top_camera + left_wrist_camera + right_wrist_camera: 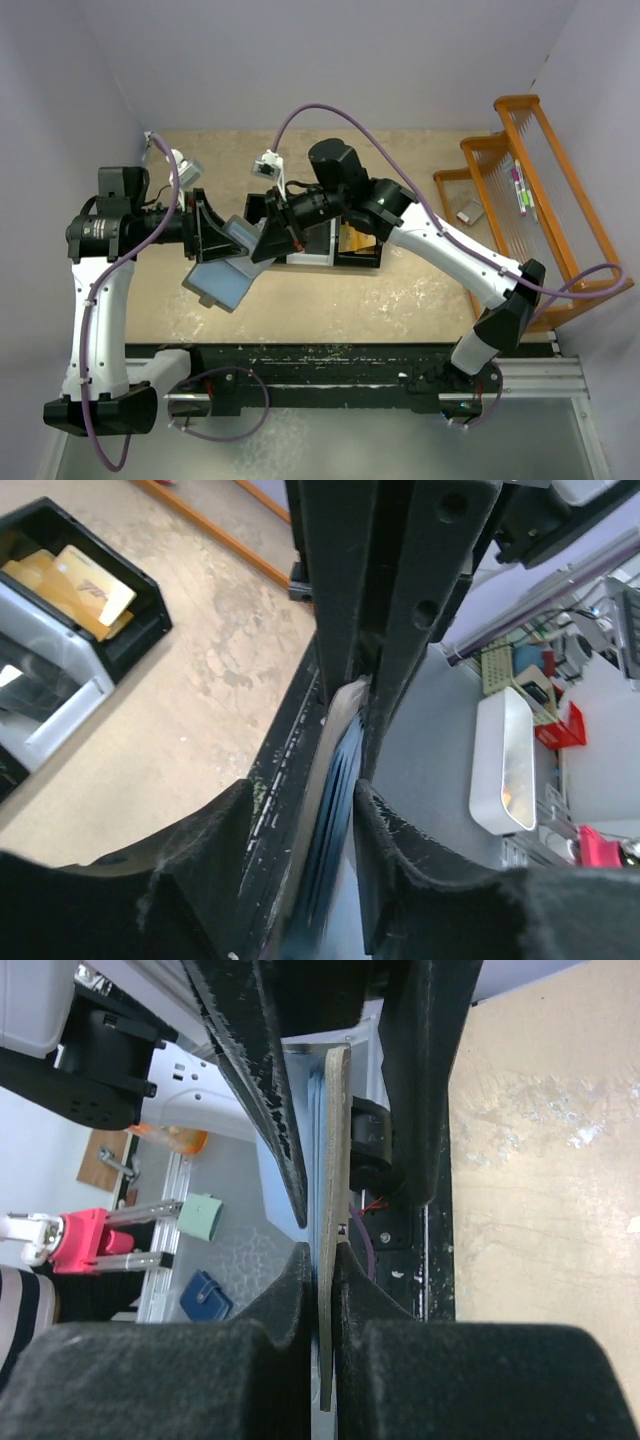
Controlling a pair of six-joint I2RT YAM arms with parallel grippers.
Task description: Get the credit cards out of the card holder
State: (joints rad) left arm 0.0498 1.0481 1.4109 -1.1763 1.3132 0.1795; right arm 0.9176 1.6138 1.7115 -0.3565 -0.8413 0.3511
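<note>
Card holder [220, 283] matt and smooth; table [400, 300] matt, mottled, scuffed.

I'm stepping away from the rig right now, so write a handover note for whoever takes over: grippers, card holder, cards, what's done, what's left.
The right gripper is shut on one edge of the card holder, held up between the arms.
The left gripper is open, its jaws straddling the holder's other edge, not clamped.
Done: orange-gold credit cards lie in the bin tray.
Left: pull any remaining cards. The holder shows its broad face in the top view.
</note>
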